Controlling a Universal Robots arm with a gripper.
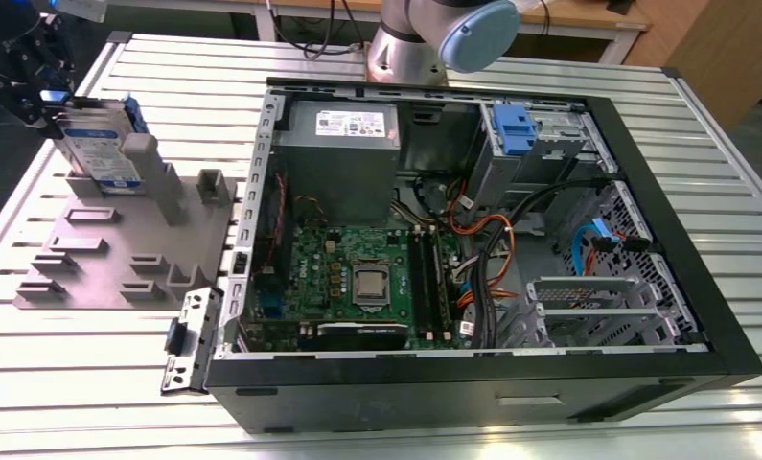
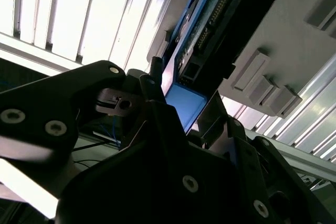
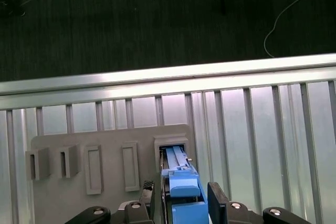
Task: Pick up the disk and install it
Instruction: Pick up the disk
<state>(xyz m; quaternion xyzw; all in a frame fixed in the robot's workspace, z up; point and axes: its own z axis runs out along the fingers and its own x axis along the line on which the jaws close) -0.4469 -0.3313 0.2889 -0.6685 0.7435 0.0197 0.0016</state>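
Observation:
The disk (image 1: 96, 146) stands on edge in a slot at the far corner of the grey fixture plate (image 1: 100, 259), at the exterior view's left. It is silver-grey with a white-and-blue label and a blue carrier. My gripper (image 1: 58, 107) is at its top end, open around the disk. In the first wrist view the blue carrier (image 3: 184, 190) sits between the two black fingers (image 3: 216, 203), and the disk's lower end is still in the slot (image 3: 171, 145). In the second wrist view the carrier's blue end (image 2: 184, 103) shows just past the fingers.
The open black computer case (image 1: 687, 287) lies on the slatted aluminium table (image 1: 86, 383), to the exterior view's right of the fixture. Inside are a grey power-supply box (image 1: 342, 129), a motherboard (image 1: 355, 278), cables and a drive bay with a blue latch (image 1: 515, 129). The arm's base (image 1: 413, 38) stands behind the case.

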